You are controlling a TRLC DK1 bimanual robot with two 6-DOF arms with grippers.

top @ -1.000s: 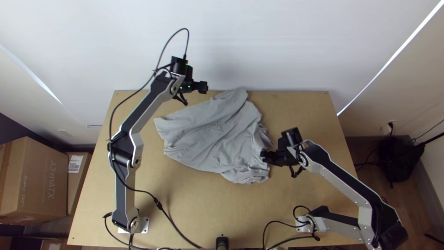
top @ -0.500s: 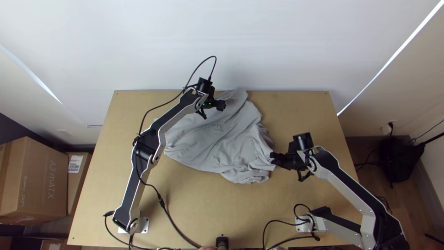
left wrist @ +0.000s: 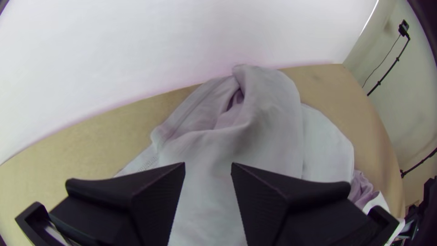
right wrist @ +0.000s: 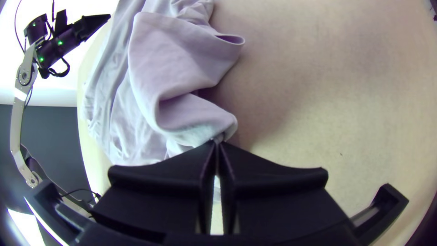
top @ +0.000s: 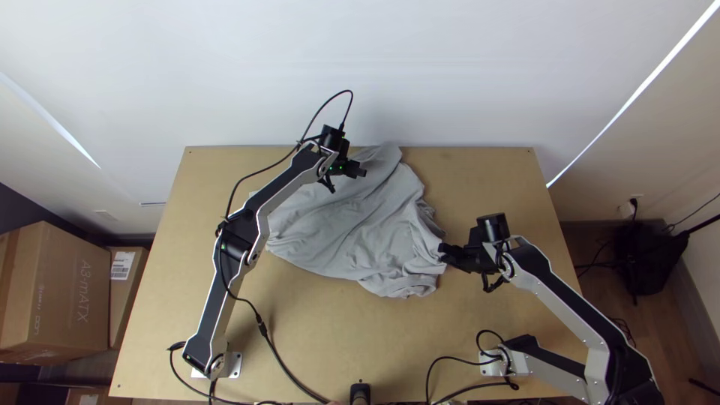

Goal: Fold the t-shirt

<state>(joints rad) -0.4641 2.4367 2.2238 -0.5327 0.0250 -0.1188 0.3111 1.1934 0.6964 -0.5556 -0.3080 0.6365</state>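
The grey t-shirt (top: pixel 352 225) lies rumpled and unevenly bunched across the table's upper middle. My left gripper (top: pixel 363 171) is over its upper part; in the left wrist view the left gripper (left wrist: pixel 208 168) stands open, with the shirt's cloth (left wrist: pixel 268 118) beneath and beyond its fingers. At the shirt's right side is my right gripper (top: pixel 442 253). The right wrist view has the right gripper (right wrist: pixel 217 143) shut on a pinched edge of the shirt (right wrist: pixel 195 116), which rises in a fold to the fingertips. Which part of the shirt that edge is, I cannot tell.
Bare wood of the table (top: pixel 300 337) lies in front of the shirt, and more at its right. A white wall (top: pixel 420 75) stands behind the far edge. Cables (top: pixel 281 364) run near the left arm's base; cardboard boxes (top: pixel 64 289) stand off the left side.
The left gripper has moved right and toward the near side, over the shirt. The right gripper has shifted a little right, drawing the shirt's edge with it. Over the last half second both stay nearly still.
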